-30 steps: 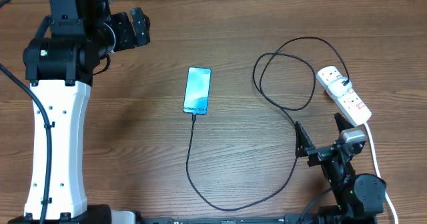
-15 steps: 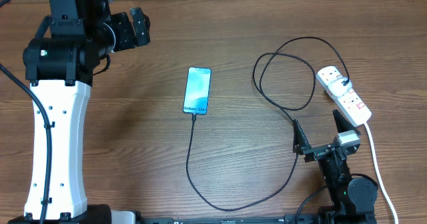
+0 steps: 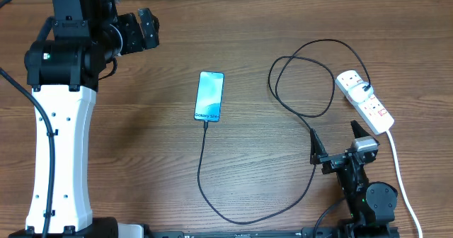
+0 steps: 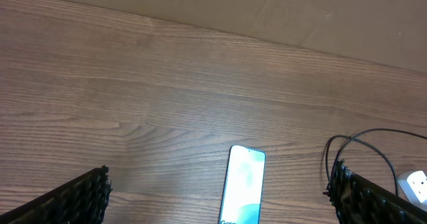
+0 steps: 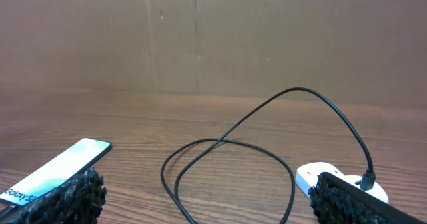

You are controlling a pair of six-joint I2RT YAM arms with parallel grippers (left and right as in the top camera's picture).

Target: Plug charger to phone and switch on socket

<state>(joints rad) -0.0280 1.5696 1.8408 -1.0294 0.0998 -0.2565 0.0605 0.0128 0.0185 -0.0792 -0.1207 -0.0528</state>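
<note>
Nearest you, the right gripper (image 3: 335,140) is held over the brown wooden table (image 3: 269,160) with its jaws spread wide and nothing between them. One finger appears by the charger, a long thin black cable (image 3: 202,146); you cannot tell if they touch. The thick white cord (image 3: 396,160) passes on its other side.

Further out, the cable sweeps in a wide curve to the phone, a slim rectangular handset with a bright blue-cyan screen (image 3: 210,95), lying flat mid-table. Its small black connector tip (image 3: 206,123) meets the phone's near short edge, the end with the small lettering.

To the right, the cable loops over itself and ends in a white plug (image 3: 366,89) seated in one outlet of the socket, an elongated white plastic power strip (image 3: 374,109). You cannot tell how its red switch marks are set.

Farthest, the left gripper (image 4: 217,181) is raised, jaws released and wide, gripping nothing.
</note>
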